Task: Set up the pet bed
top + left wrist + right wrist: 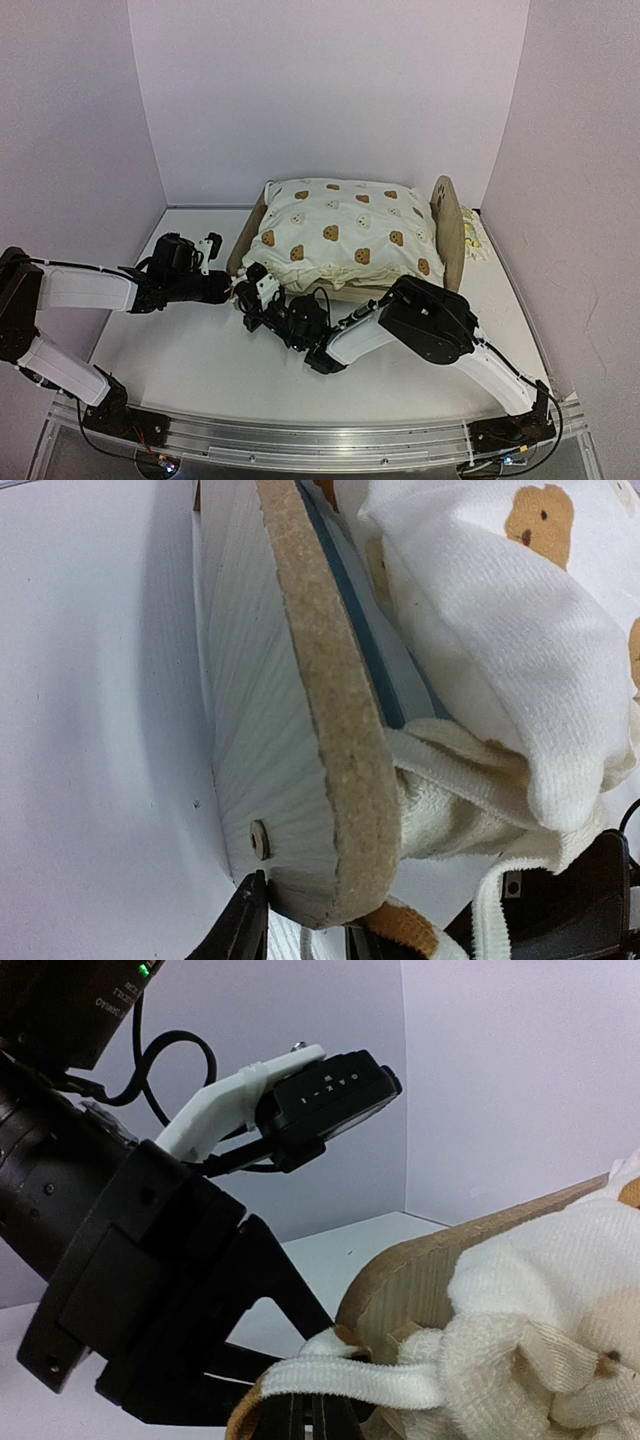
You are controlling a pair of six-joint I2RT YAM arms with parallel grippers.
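The pet bed (449, 232), light wood with arched end boards, stands at the back middle with the cream bear-print cushion (345, 235) lying on it. In the left wrist view the lower corner of the left end board (300, 680) sits between my left gripper's (305, 935) fingers, which are closing on it. A blue strip of the bed's base (350, 630) shows beside the cushion (500, 630). My right gripper (320, 1422) is shut on the cushion's corner, whose white piping (350, 1382) stretches across the fingertips. In the top view both grippers, left (236, 290) and right (252, 300), meet at the bed's front left corner.
A small lemon-print pillow (476, 242) lies against the right wall behind the bed's right end board. White walls close the table (200, 350) in on three sides. The left arm and its camera (330, 1095) fill the left of the right wrist view.
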